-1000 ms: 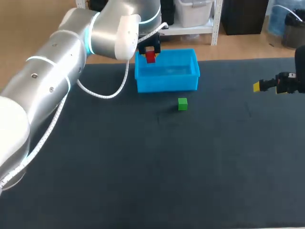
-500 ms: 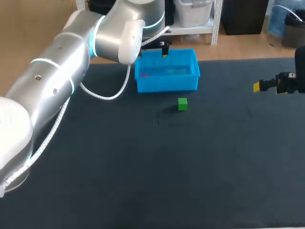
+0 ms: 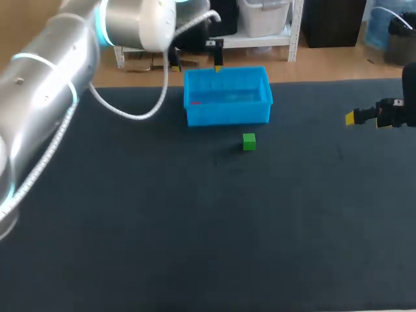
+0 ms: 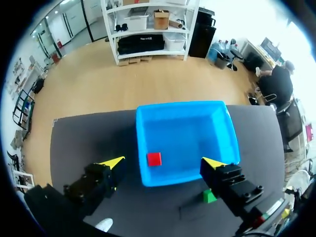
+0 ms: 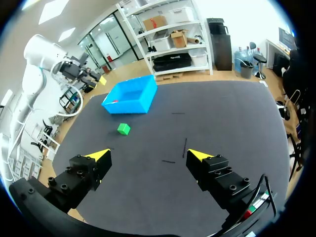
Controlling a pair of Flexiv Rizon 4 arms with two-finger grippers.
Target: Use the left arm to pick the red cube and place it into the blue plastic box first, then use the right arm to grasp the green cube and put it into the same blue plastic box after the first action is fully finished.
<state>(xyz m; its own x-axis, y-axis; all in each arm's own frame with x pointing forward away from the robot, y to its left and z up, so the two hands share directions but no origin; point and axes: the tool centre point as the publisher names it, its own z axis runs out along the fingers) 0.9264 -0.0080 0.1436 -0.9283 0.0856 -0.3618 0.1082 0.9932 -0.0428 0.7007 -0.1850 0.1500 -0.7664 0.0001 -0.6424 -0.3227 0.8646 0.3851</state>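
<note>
Left gripper [image 4: 163, 163] hangs wide open, empty, and beneath it the red cube [image 4: 154, 158] lies inside the box [image 4: 182, 105], by its nine o'clock wall in the head view: step one looks done. The green cube [image 3: 249, 142] sits untouched at the box's six o'clock, and the right gripper [image 5: 148, 154] gapes empty out at three o'clock, so the second half is left.

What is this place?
Probably a robot lab: the left gripper and right gripper at a black table, with a red cube in a blue plastic box and a green cube outside.
</note>
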